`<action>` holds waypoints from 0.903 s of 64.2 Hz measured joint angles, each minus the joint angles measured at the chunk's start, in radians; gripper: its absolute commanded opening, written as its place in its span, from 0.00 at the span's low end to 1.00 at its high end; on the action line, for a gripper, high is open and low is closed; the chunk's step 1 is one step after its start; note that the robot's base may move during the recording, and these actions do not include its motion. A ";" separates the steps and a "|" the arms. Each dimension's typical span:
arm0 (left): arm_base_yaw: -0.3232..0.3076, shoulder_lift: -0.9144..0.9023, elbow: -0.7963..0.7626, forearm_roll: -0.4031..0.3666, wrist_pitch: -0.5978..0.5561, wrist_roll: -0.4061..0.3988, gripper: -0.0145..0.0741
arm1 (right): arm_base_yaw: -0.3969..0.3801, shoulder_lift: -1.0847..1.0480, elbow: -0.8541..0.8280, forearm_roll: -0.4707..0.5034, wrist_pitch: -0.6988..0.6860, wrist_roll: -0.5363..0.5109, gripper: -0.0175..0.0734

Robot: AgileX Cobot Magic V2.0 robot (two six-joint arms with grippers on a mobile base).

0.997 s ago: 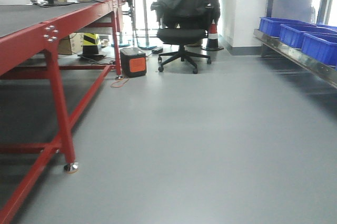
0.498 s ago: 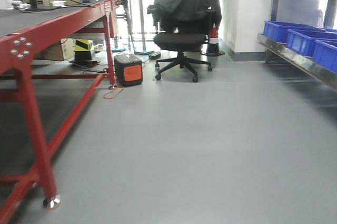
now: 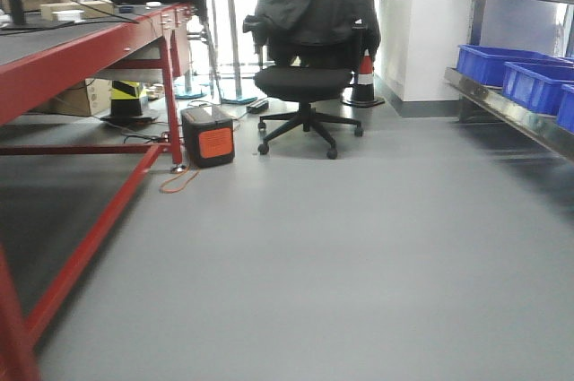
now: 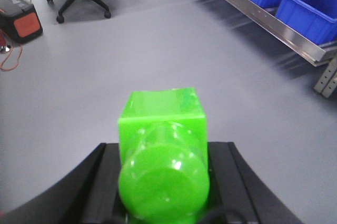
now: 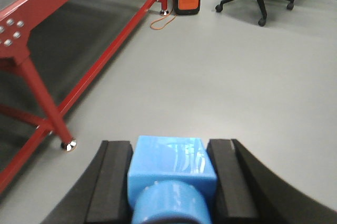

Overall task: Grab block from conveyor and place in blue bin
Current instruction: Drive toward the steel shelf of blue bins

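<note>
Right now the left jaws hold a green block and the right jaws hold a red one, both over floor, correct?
Not quite. The right wrist view shows the right jaws shut on a blue block, not a red one. The green block in the left jaws and the floor under both are as you said.

Right pincer (image 5: 169,156) clamped on light blue block (image 5: 171,170), red frame (image 5: 32,89) left, grey floor (image 5: 237,76) below

Matte black, curved shells: left claw (image 4: 164,147), right claw (image 5: 171,147).
</note>
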 measured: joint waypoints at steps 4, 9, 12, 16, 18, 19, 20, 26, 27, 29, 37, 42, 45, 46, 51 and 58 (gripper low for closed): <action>0.000 0.000 0.000 0.000 0.000 0.000 0.04 | 0.000 0.000 0.000 0.000 0.000 0.000 0.01; 0.000 0.000 0.000 0.000 0.000 0.000 0.04 | 0.000 0.000 0.000 0.000 0.000 0.000 0.01; 0.000 0.000 0.000 0.000 0.000 0.000 0.04 | 0.000 0.000 0.000 0.000 0.000 0.000 0.01; 0.000 0.000 0.000 0.000 0.000 0.000 0.04 | 0.000 0.000 0.000 0.000 0.000 0.000 0.01; 0.000 0.000 0.000 0.000 0.000 0.000 0.04 | 0.000 0.000 0.000 0.000 0.000 0.000 0.01; 0.000 0.000 0.000 0.000 0.000 0.000 0.04 | 0.000 0.000 0.000 0.000 0.000 0.000 0.01; 0.000 0.000 0.000 0.000 0.000 0.000 0.04 | 0.000 0.000 0.000 0.000 0.000 0.000 0.01; 0.000 0.000 0.000 0.000 0.000 0.000 0.04 | 0.000 0.000 0.000 0.000 0.000 0.000 0.01; 0.000 0.000 0.000 0.000 0.000 0.000 0.04 | 0.000 0.000 0.000 0.000 0.000 0.000 0.01; 0.000 0.000 0.000 0.000 0.000 0.000 0.04 | 0.000 0.000 0.000 0.000 0.000 0.000 0.01; 0.000 0.000 0.000 0.000 0.000 0.000 0.04 | 0.000 0.000 0.000 0.000 0.000 0.000 0.01; 0.000 0.000 0.000 0.000 0.000 0.000 0.04 | 0.000 0.000 0.000 0.000 0.000 0.000 0.01; 0.000 0.000 0.000 0.000 0.000 0.000 0.04 | 0.000 0.000 0.000 0.000 0.000 0.000 0.01; 0.000 0.000 0.000 0.000 0.000 0.000 0.04 | 0.000 0.000 0.000 0.000 0.000 0.000 0.01; 0.000 0.000 0.000 0.000 0.000 0.000 0.04 | 0.000 0.000 0.000 0.000 0.000 0.000 0.01; 0.000 0.000 0.000 0.000 0.000 0.000 0.04 | 0.000 0.000 0.000 0.000 -0.002 0.000 0.01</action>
